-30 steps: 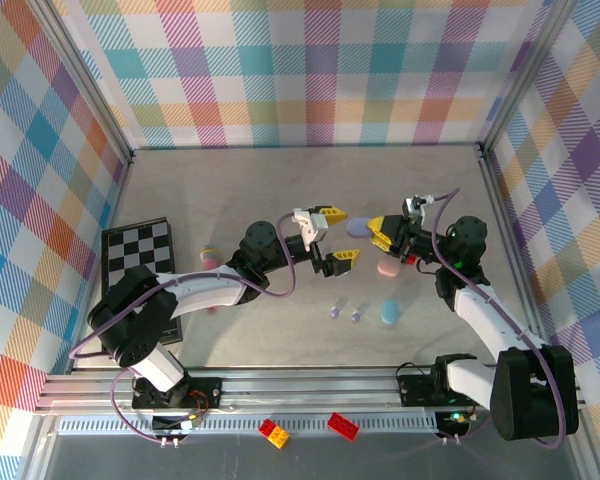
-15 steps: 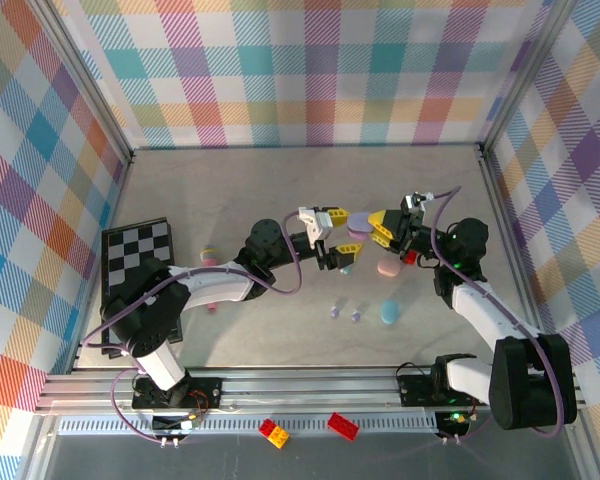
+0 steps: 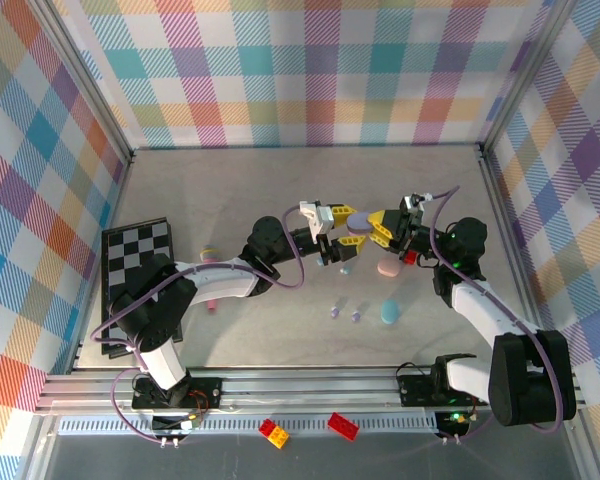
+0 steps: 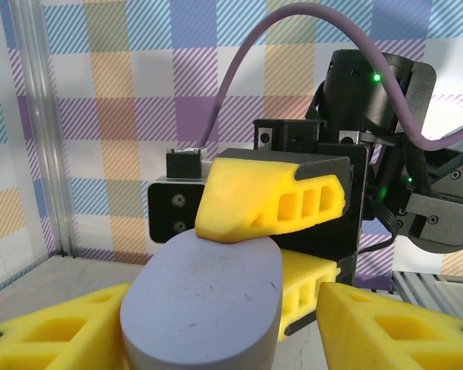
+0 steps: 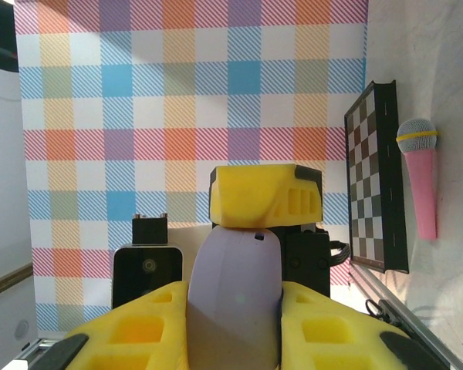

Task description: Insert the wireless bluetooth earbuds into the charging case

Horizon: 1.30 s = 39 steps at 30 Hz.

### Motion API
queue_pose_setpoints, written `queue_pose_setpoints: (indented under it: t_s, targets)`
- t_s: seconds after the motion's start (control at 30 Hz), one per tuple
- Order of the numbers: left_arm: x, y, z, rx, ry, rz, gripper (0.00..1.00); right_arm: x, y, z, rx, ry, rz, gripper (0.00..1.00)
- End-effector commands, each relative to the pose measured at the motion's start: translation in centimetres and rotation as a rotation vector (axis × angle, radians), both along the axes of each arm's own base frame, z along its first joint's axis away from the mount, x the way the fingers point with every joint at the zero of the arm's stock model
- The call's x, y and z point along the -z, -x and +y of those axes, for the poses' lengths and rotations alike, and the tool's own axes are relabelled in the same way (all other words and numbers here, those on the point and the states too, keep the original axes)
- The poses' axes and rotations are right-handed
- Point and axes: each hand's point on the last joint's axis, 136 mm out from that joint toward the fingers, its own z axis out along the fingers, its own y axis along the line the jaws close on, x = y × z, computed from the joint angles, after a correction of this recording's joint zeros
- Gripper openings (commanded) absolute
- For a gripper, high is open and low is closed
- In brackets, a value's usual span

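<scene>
1. The right claw is clamped on the lavender charging case and holds it up off the bench, between the two arms.
2. The left claw has its jaws set on either side of the case's free end. One finger looks to touch the case and a gap shows at the other, so it has no grip on it.
3. The case looks shut, with no raised lid or sockets to be seen in either wrist view.
4. Two lavender earbuds lie loose on the bench, well apart from the raised case and near a teal case. A pink case lies near as well.
5. By my reading the task is at an early stage, with no bud seated anywhere.
6. What is left, as I judge it, is to get the lid open, lift each bud and set it in its socket.
</scene>
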Motion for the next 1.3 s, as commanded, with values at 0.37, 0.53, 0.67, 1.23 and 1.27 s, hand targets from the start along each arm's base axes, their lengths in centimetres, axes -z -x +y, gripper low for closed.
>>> queue_pose_setpoints:
  t_s: [0.37, 0.53, 0.67, 1.23, 1.27]
  targets:
    - [-1.33, 0.10, -0.04, 0.033, 0.037, -0.043, 0.57, -1.05, 0.28, -0.10, -0.006, -0.009, -0.051, 0.05]
    - [-1.42, 0.19, -0.14, 0.043, 0.039, -0.041, 0.52, -1.08, 0.38, -0.10, -0.007, -0.008, -0.052, 0.05]
    - [-1.44, 0.20, -0.11, 0.044, 0.038, -0.042, 0.49, -1.03, 0.38, -0.10, -0.007, -0.008, -0.049, 0.05]
    - [-1.05, 0.17, -0.34, 0.056, 0.029, -0.034, 0.47, -1.12, 0.33, -0.12, -0.004, -0.010, -0.051, 0.05]
    - [-1.16, 0.18, -0.36, 0.058, 0.031, -0.035, 0.47, -1.17, 0.35, -0.12, -0.004, -0.010, -0.053, 0.05]
